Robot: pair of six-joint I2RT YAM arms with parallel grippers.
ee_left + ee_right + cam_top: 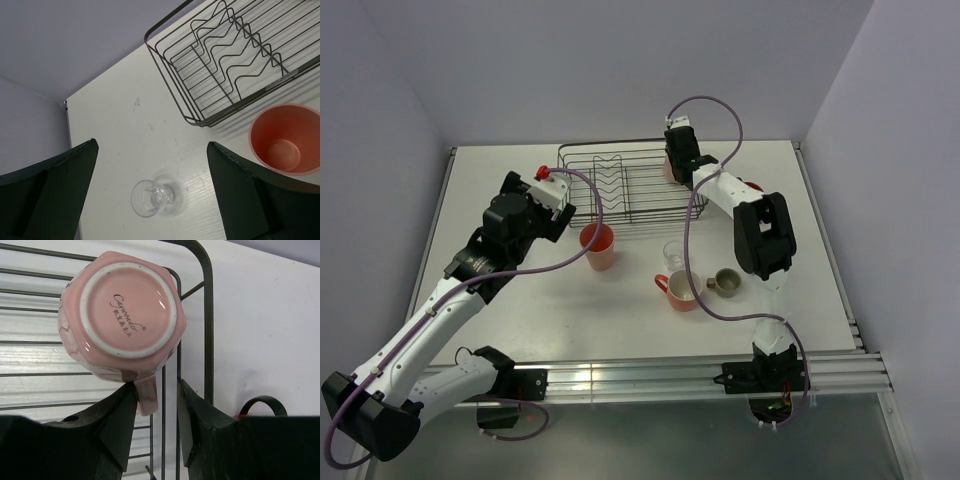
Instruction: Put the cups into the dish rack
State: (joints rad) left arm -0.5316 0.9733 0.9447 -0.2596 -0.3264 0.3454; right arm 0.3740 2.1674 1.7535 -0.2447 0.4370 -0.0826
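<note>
The black wire dish rack [630, 190] stands at the back centre. My right gripper [676, 168] is over its far right corner, open. The pale pink mug [122, 315] rests upside down in that corner, its handle against one finger and clear of the other. My left gripper [558, 197] is open left of the rack, above a clear glass [152, 197] on the table between its fingers [235, 190]. The salmon tumbler [599, 245], a second clear glass [674, 254], the orange mug [680, 291] and the grey-olive mug [725, 283] stand in front of the rack. A red mug [752, 186] peeks out behind the right arm.
The rack [235, 60] and the tumbler [286, 139] lie to the right in the left wrist view. A rack wire [207, 330] runs between my right gripper's [156, 385] fingers. Walls close the table at the back and both sides.
</note>
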